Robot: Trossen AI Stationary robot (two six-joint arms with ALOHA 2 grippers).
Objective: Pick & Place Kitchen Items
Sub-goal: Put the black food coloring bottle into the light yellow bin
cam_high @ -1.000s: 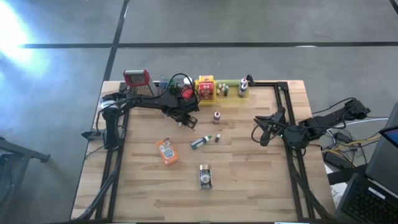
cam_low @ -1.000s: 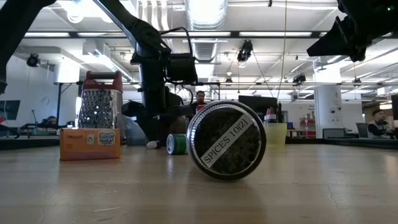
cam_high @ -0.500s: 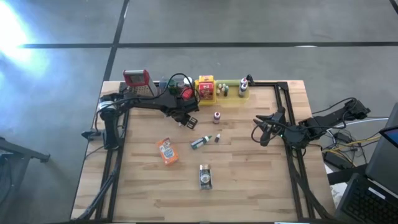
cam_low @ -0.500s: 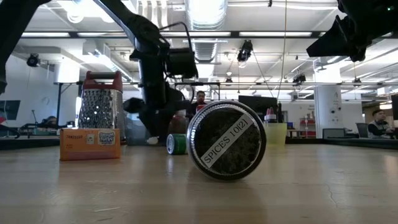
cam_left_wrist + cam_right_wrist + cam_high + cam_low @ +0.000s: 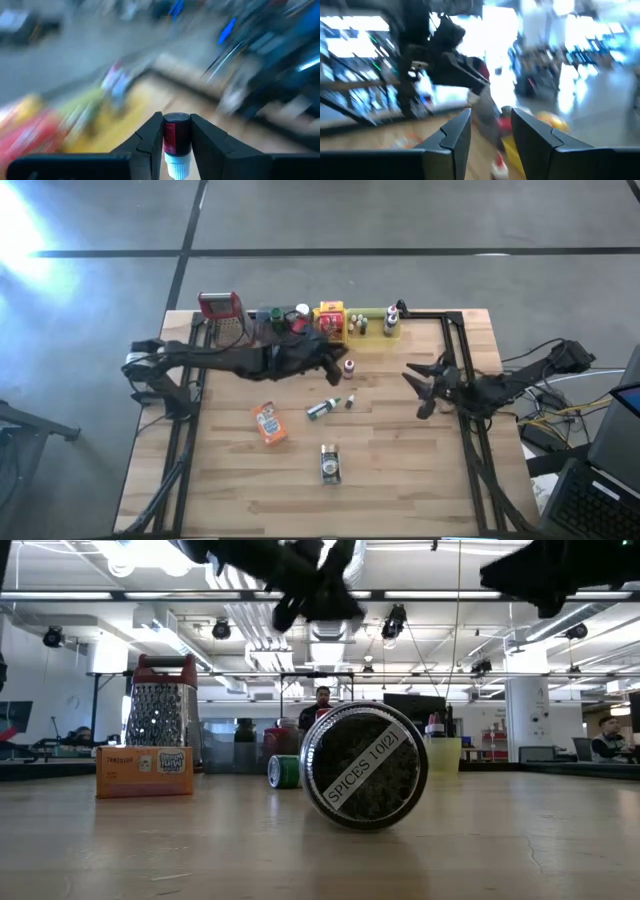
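**Left tool had a little spice bottle, right tool gaped over the worktop**

So the left tool (image 5: 176, 137) was clamped tight on a tiny spice bottle (image 5: 176, 142), dark red body with a white cap, pinched right between both fingers (image 5: 150, 140). From overhead that left tool (image 5: 335, 365) was stretched out across the back part of the worktop (image 5: 400, 470), just beside the small bottle with the red cap (image 5: 348, 367) and near the yellow tray (image 5: 375, 338) holding a few other bottles.

The right tool (image 5: 420, 385) sat over the right side of the worktop, well apart from the loose stuff, and its fingers (image 5: 455, 137) stood apart with nothing between them.

Out in the middle lay a green-capped bottle (image 5: 319, 409) on its side, another tiny bottle (image 5: 349, 401) just beside it, an orange packet (image 5: 268, 422) and a spice tin (image 5: 330, 463) nearer the front edge. The low view showed that tin (image 5: 365, 766) up close, label reading "SPICES". The red-topped grater (image 5: 221, 308) stood at the back left corner.
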